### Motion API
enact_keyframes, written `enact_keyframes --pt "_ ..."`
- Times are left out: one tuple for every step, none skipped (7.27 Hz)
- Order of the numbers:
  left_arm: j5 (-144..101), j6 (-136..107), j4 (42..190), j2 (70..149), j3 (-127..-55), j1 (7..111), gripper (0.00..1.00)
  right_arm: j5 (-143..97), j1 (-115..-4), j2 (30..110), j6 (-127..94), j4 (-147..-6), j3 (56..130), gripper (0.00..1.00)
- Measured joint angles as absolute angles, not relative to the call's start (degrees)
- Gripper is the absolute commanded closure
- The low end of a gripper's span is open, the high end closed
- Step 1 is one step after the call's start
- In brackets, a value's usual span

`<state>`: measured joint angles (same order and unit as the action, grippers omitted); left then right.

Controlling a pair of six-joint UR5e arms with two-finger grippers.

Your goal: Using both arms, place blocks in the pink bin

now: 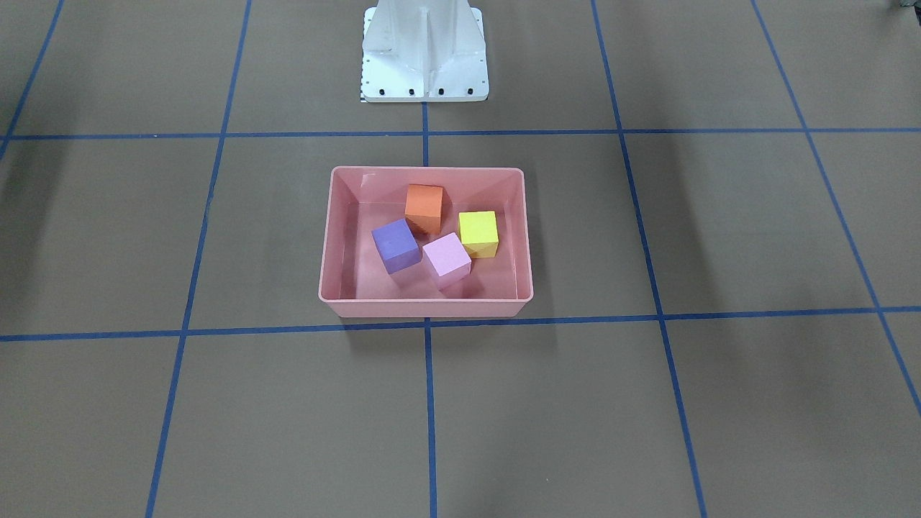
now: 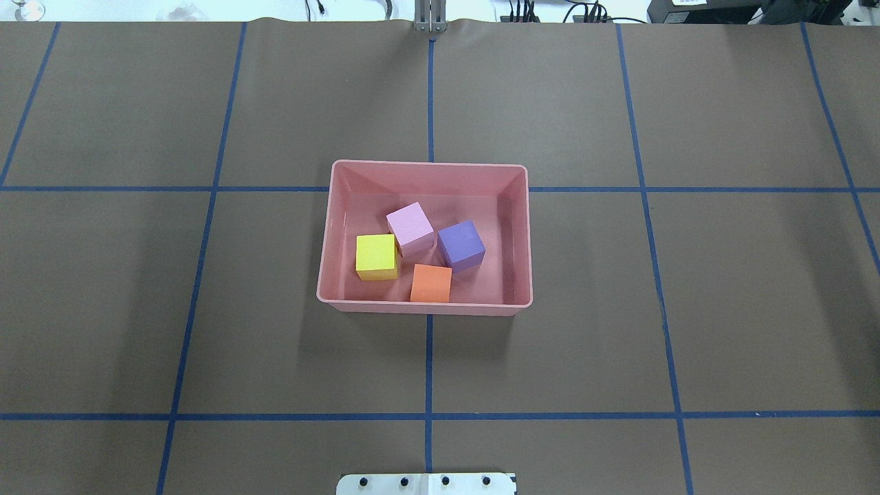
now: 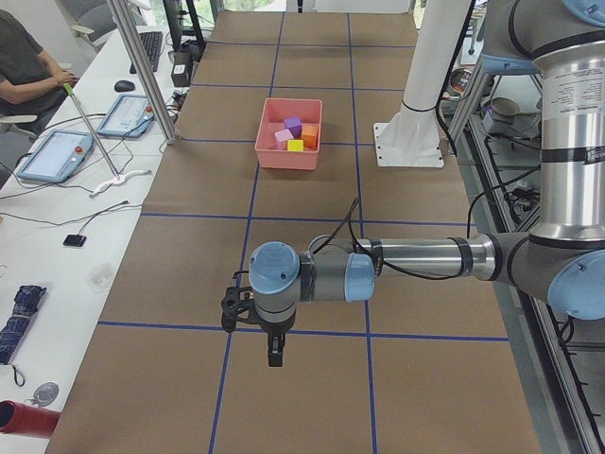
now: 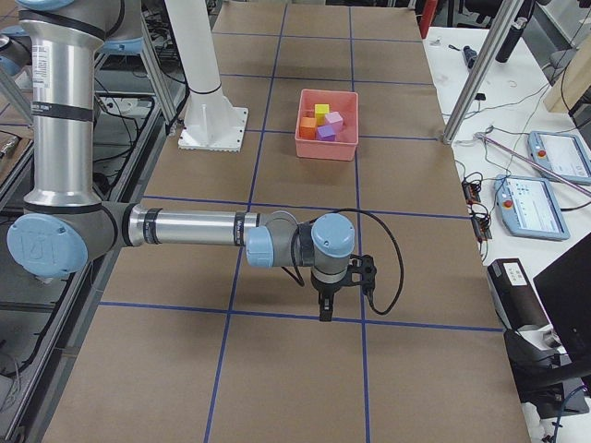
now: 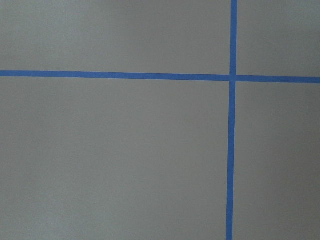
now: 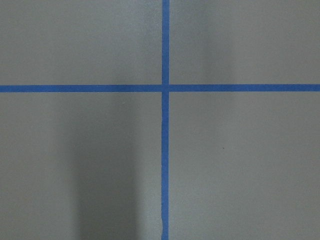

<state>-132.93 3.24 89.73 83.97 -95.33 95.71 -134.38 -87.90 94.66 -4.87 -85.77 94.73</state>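
The pink bin [image 2: 424,307] stands at the middle of the table. All four blocks lie inside it: orange [image 2: 431,283], purple [image 2: 460,245], pale pink-lilac [image 2: 410,226] and yellow [image 2: 376,254]. The bin also shows in the front-facing view [image 1: 424,309]. My left gripper [image 3: 275,355] hangs over bare table far from the bin, near the table's left end. My right gripper [image 4: 325,314] hangs over bare table near the right end. Both show only in the side views, so I cannot tell whether they are open or shut. Nothing shows in either of them. The wrist views show only table and tape.
The white pedestal base [image 1: 424,50] stands behind the bin. Blue tape lines [image 2: 429,364] grid the brown table. A side desk with tablets [image 3: 57,156], cables and a seated person [image 3: 24,57] runs along the far edge, with metal posts [image 3: 142,66] beside it.
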Motion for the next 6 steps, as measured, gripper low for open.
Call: enact_keyframes --pt "-132.9 3.2 89.7 84.0 -95.4 95.7 0.0 -134.3 -87.9 94.7 -4.7 -85.7 94.7 0.0" --pt "-132.8 3.3 89.7 83.9 -95.4 95.7 0.0 -134.2 -87.9 94.8 -4.6 -85.7 94.6 0.0" --pt "-132.9 3.4 89.7 83.9 -95.3 95.7 0.0 -134.2 -87.9 94.8 -4.6 -85.7 94.5 0.0" --pt "-133.0 3.6 89.7 83.9 -95.3 95.7 0.0 -134.2 -87.9 94.8 -4.6 -85.7 94.5 0.0" --pt "-133.2 3.6 89.6 83.9 -95.2 95.7 0.0 -134.2 -87.9 94.8 -4.6 -85.6 94.4 0.0" --pt "-133.4 3.6 89.6 83.9 -95.1 95.7 0.0 -134.3 -87.9 94.8 -4.6 -85.6 94.3 0.0"
